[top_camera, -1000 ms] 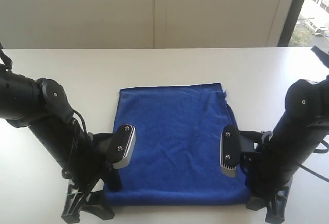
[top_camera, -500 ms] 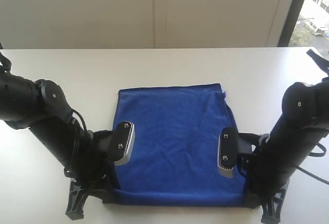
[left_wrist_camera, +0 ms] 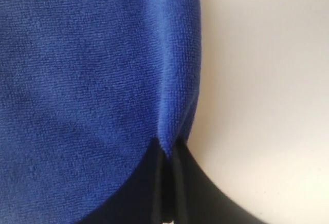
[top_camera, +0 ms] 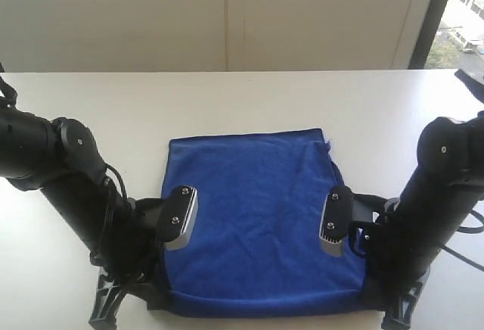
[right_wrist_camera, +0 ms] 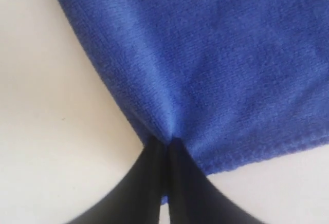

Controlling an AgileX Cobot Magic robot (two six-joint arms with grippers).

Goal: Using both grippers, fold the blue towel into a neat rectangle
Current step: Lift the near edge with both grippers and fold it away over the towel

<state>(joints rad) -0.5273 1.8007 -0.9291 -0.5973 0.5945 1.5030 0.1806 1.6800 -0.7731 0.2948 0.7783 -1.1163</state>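
I hold the deep royal-blue terry towel (top_camera: 253, 209), lying toward the near edge of the white worktop (top_camera: 113, 110), by its 2 near corners, with the left black gripper (left_wrist_camera: 165, 157) and right black gripper (right_wrist_camera: 167, 149) clamped on cloth. Fold 1 is starting, I judge; next needs an even lift toward the far edge.

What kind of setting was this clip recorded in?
Likely an indoor lab or office workbench: a plain white table against a bare pale wall, with a window at the right edge of the exterior view.
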